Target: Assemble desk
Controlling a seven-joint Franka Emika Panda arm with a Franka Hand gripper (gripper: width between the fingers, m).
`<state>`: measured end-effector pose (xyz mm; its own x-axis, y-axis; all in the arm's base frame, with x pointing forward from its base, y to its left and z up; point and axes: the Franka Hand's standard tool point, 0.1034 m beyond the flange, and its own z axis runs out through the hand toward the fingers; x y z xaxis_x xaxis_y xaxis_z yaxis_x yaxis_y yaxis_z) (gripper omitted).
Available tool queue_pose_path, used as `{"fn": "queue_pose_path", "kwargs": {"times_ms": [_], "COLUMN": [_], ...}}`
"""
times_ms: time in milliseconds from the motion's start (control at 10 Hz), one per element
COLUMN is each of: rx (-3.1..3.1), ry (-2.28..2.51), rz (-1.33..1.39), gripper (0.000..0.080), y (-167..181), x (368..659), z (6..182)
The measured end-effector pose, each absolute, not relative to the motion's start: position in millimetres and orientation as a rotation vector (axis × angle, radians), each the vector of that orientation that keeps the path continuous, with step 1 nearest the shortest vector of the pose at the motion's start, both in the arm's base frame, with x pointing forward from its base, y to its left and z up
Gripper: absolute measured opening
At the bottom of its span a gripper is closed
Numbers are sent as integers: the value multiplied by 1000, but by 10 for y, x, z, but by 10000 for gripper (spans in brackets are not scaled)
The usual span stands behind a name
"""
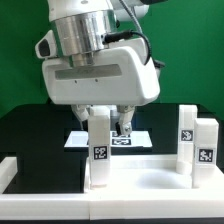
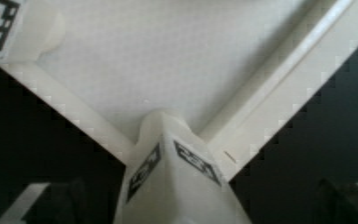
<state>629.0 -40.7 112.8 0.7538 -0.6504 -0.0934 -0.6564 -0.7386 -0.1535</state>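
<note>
Standing over the near corner of the tabletop (image 1: 130,185), the gripper (image 1: 112,124) is open over an upright leg (image 1: 100,150), its fingers spread wider than the leg's upper end while the lower end is meeting the tabletop's rimmed underside. The wrist view is looking straight down the leg (image 2: 172,160), whose tagged faces are pointing toward a corner where two rims of the tabletop (image 2: 176,60) are converging, so the leg is sitting at or just inside that corner; whether it is already seated in its socket cannot be told. Two more legs (image 1: 196,143) are standing upright toward the exterior view's right, on the tabletop's far end there, seemingly already fitted. Behind the gripper the marker board (image 1: 80,140) is lying flat on the black table (image 1: 30,130). To do this step well, the arm should probably be keeping the leg truly vertical, centring it on the corner seat, and turning or pressing it without side load, since a tilted leg would likely bind or push the light tabletop across the table. The fingers look high on the leg, so any sideways push could be levering it.
</note>
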Motion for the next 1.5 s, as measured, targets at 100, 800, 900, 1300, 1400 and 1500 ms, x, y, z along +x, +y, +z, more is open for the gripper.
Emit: {"fn": "queue_pose_path", "kwargs": {"times_ms": [100, 800, 900, 1300, 1400, 1500], "rx": [-2802, -3077, -3072, -3032, -2990, -2925], "ry": [964, 54, 109, 468, 667, 891], "rz": [41, -152, -151, -141, -136, -124], "gripper": [644, 618, 618, 296, 296, 296], "y": [-410, -449, -447, -500, -513, -521], "x": [6292, 6425, 6426, 6422, 6421, 6415], "z": [1128, 1146, 1144, 1141, 1139, 1139]}}
